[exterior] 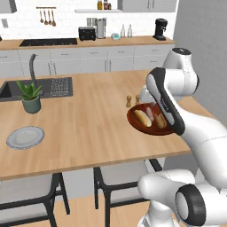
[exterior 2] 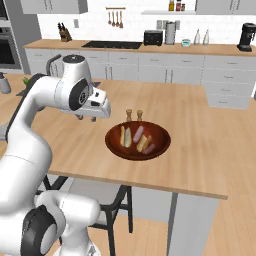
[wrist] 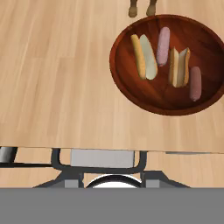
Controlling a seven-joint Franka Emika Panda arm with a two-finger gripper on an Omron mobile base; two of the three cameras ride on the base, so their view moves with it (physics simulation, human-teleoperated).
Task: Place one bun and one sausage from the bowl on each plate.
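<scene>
Kitchen tabletop [exterior: 84,119]: bowl [wrist: 131,83] near its front edge; centre over one bun [wrist: 145,57] before descending; gripper's state unclear.

Two buns [wrist: 145,57] [wrist: 179,67], two sausages [wrist: 162,46] [wrist: 195,83], one bowl [wrist: 131,83], one plate [exterior: 25,137], one potted plant [exterior: 30,96], two small shakers [exterior 2: 129,115] [exterior 2: 140,115]

Pretty bright, even light all over, no glare. Soft faint shadows under the bowl [wrist: 168,94] on the tabletop [wrist: 57,78]. Everything's a bit soft and low-res.
</scene>
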